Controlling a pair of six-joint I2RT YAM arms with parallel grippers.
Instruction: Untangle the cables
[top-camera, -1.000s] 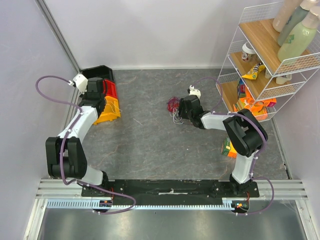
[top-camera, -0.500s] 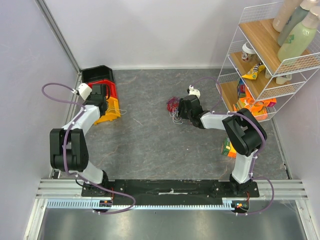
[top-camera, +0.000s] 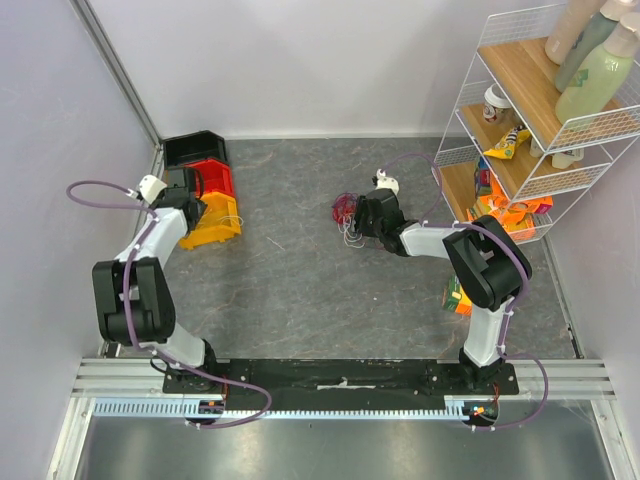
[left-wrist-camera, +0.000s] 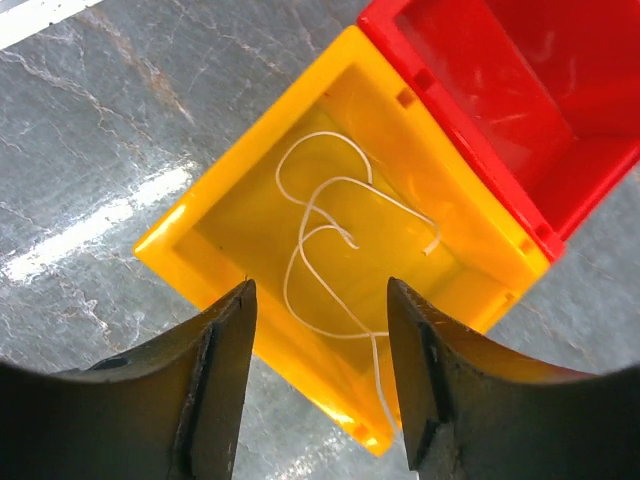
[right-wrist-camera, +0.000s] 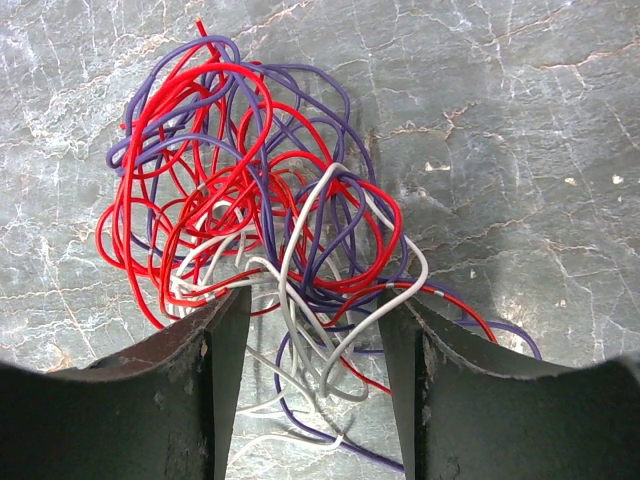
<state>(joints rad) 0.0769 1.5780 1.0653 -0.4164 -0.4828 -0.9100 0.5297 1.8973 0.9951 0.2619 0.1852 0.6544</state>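
Observation:
The cables (right-wrist-camera: 250, 190) form a tangle of red, purple and white wires lying on the grey floor, seen small in the top view (top-camera: 345, 210). My right gripper (right-wrist-camera: 315, 300) is open just above the tangle's near edge, with white and purple strands running between its fingers but not pinched. It sits right of the tangle in the top view (top-camera: 360, 217). One white cable (left-wrist-camera: 320, 240) lies looped in the yellow bin (left-wrist-camera: 230, 190), one end draped over the bin's near wall. My left gripper (left-wrist-camera: 318, 300) hangs open above that bin, holding nothing.
A red bin (left-wrist-camera: 500, 90) adjoins the yellow one, with a black bin (top-camera: 195, 150) behind them at the left wall. A wire shelf rack (top-camera: 520, 130) with bottles and packets stands at the right. A packet (top-camera: 457, 295) lies by the right arm.
My left gripper has gone from shut to open and the arm has come down lower over the yellow bin. The white cable now lies free in the yellow bin. The right arm has not moved.

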